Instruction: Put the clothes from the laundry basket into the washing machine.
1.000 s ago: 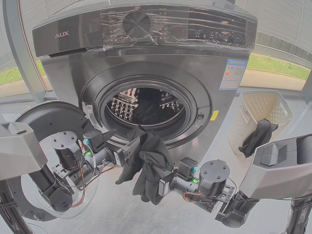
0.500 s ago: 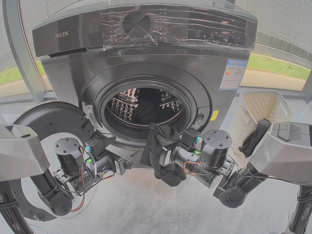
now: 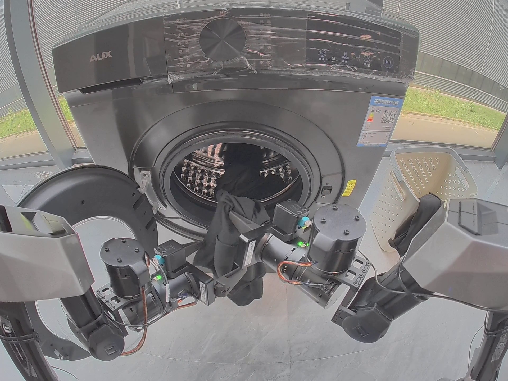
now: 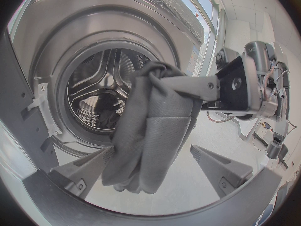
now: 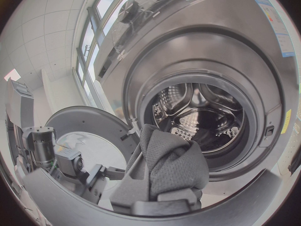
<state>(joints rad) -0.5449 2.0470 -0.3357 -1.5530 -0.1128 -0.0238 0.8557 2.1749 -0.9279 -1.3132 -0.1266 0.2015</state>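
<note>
A grey metal front-loading washing machine (image 3: 238, 101) stands straight ahead, its round grey glass-centred door (image 3: 84, 197) swung fully open to the left. The shiny steel drum (image 3: 203, 173) is exposed, and a dark crumpled garment (image 3: 246, 178) lies inside it. The right gripper (image 3: 241, 226) is clamped on a black knitted garment (image 3: 225, 234), pinched at its upper folds. It is held just in front of the lower rim of the opening, not yet inside the drum. The cloth hangs down over that rim and hides part of it. The left gripper (image 3: 227, 284) sits lower and to the left, with its fingers (image 4: 91, 164) spread wide and gripping nothing. The hanging cloth drops between them, but whether it touches either one cannot be told. To the right of the machine a cream perforated plastic laundry basket (image 3: 450, 175) stands on the pale floor. A black piece of clothing (image 3: 420, 220) is draped over its near rim, and the right arm covers the basket's lower part. The fascia carries a round dark dial (image 3: 222, 39) under clear wrapping film. A blue label (image 3: 380, 120) and a small yellow sticker (image 3: 348, 187) are on the front panel. In all there are three dark garments, one held, one in the drum and one on the basket. There are also two grippers, one machine, one door and one basket.
</note>
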